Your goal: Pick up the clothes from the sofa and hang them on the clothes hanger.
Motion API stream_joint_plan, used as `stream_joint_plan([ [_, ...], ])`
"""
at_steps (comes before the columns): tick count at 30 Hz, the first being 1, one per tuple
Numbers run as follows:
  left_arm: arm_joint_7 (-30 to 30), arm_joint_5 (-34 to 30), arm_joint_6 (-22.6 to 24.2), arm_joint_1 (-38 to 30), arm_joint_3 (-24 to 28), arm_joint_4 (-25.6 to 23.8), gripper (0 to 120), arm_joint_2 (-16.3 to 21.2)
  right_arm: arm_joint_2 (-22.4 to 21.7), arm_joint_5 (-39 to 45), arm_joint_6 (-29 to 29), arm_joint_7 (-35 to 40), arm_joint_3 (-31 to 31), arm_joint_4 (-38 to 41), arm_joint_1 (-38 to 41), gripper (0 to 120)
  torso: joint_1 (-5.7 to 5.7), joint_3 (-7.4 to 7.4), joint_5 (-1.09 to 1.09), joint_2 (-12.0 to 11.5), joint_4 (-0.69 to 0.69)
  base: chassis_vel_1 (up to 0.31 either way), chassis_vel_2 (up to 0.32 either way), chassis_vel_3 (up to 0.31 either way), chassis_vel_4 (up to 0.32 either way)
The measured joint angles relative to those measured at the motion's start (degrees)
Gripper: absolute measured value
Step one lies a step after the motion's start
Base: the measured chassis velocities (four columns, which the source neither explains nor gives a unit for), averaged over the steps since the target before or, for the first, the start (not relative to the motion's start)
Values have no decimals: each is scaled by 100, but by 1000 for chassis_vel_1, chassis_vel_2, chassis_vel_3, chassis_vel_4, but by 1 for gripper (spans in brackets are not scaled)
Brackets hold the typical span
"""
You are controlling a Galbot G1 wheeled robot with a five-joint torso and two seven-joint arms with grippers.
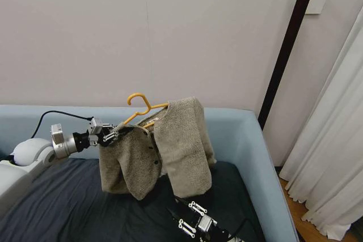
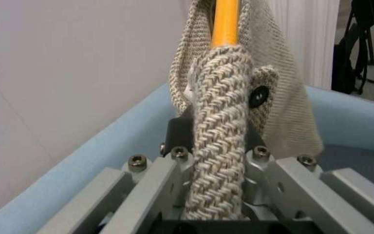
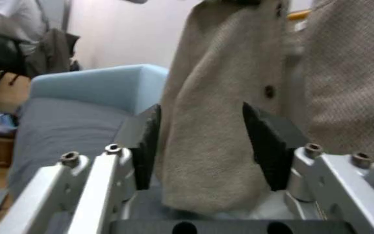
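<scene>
aloft — cardigan (image 1: 182, 143) in left hand (image 1: 115, 134)

Sofa (image 1: 238, 126): light-blue padded back and right side arm, backed up to the white wall (image 1: 170, 26). Seat cushion (image 1: 51, 202) is dark grey-blue, flat, lightly creased. Knit cardigan (image 1: 181, 145) hangs over the seat; can't tell if the hem touches the cushion. Wood floor (image 1: 294, 208) starts just past the sofa's right arm.
</scene>
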Motion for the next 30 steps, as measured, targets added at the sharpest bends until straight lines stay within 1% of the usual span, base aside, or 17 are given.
stream_joint_plan([
  [1,0,0,0,0,0,0,7,0,0,0,0,0,0,0,0,54,0,0,0,0,0,0,0,0,0],
  [4,57,-20,10,4,0,-79,7,192,-17,203,-267,599,50,361,205,68,0,0,1,0,1,0,0,0,0],
  [6,178,-28,17,21,2,-151,7,325,-73,522,-650,1081,86,718,425,77,0,0,0,0,2,0,0,0,0],
  [7,178,-28,17,21,2,-151,7,325,-73,522,-650,1081,86,718,425,77,0,0,0,0,2,0,0,0,0],
  [9,195,-28,20,60,2,-246,7,433,-178,776,-1135,1619,65,1067,617,87,0,0,0,0,2,0,0,0,0],
  [11,139,-26,29,139,-6,-351,7,538,-352,1107,-1599,2122,-117,1393,842,95,0,0,0,0,0,0,0,0,0],
  [12,139,-26,29,139,-6,-351,7,538,-352,1107,-1599,2122,-117,1393,842,95,0,0,0,0,0,0,0,0,0],
  [13,130,-26,47,179,-14,-391,7,582,-426,1240,-1737,2275,-236,1483,939,98,0,0,0,0,-1,0,0,0,0],
  [14,129,-30,85,247,-23,-455,7,656,-532,1450,-1957,2532,-421,1603,1107,99,1,0,-1,0,0,0,0,0,0],
  [16,195,-40,144,374,-25,-519,7,775,-623,1696,-2206,2810,-662,1686,1379,100,0,0,0,0,1,0,0,0,0],
  [18,253,-29,167,420,-25,-525,7,813,-639,1759,-2297,2907,-765,1687,1519,100,0,0,-1,0,2,0,0,0,0],
  [21,272,-13,232,677,-113,-543,7,947,-648,1832,-2694,3247,-1154,1641,2047,100,0,0,-1,0,1,0,0,0,0],
  [22,272,-13,232,677,-113,-543,7,947,-648,1832,-2694,3247,-1154,1641,2047,100,0,0,-1,0,1,0,0,0,0],
  [24,244,-15,253,766,-140,-556,7,986,-644,1969,-2968,3493,-1379,1638,2287,100,1,0,-1,0,2,0,0,0,0],
  [26,122,-63,311,895,-197,-615,7,1026,-549,2186,-3382,3977,-1744,1617,2660,100,1,0,-1,0,1,0,0,0,0],
  [27,122,-63,311,895,-197,-615,7,1026,-549,2186,-3382,3977,-1744,1617,2660,100,1,0,-1,0,1,0,0,0,0],
  [30,-70,-120,436,1011,-244,-697,7,1030,-336,2234,-3739,4557,-2140,1576,2950,100,1,0,0,0,1,0,0,0,0],
])
